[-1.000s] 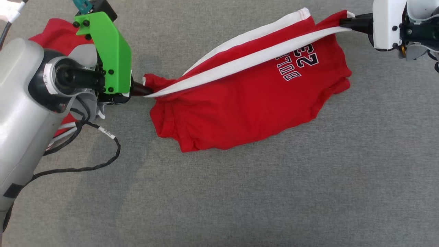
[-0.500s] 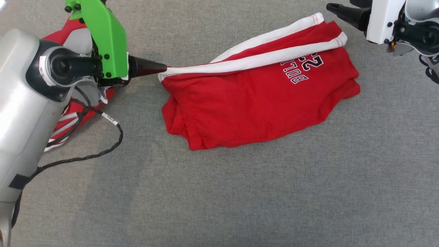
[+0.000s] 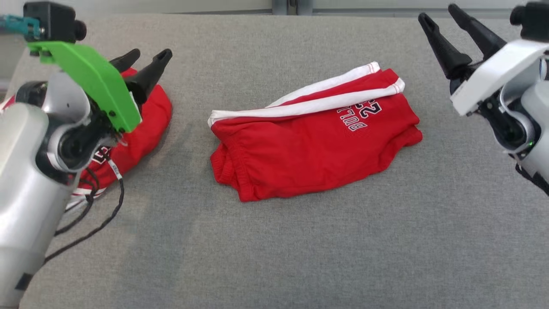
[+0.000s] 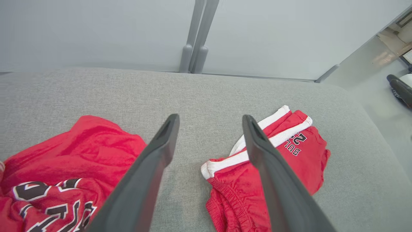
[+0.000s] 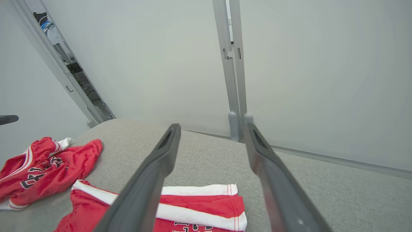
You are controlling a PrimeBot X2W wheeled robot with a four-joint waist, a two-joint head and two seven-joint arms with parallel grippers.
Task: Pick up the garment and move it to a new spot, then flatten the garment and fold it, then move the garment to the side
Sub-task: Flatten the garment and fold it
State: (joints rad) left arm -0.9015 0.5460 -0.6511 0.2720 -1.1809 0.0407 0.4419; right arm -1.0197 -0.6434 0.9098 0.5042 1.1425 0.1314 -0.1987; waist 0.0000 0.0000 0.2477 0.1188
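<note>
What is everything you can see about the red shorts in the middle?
The red shorts are soft cloth, folded over and lying flat, slightly rumpled. Two white stripes run along the far edge. Dark letters and a number sit near the right end, upside down. The stretchy waistband is at the left. They rest on the grey surface; nothing holds them.

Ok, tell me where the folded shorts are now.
Head view: the folded shorts lie centred on the grey surface, right of the crumpled red jersey by the left gripper.
</note>
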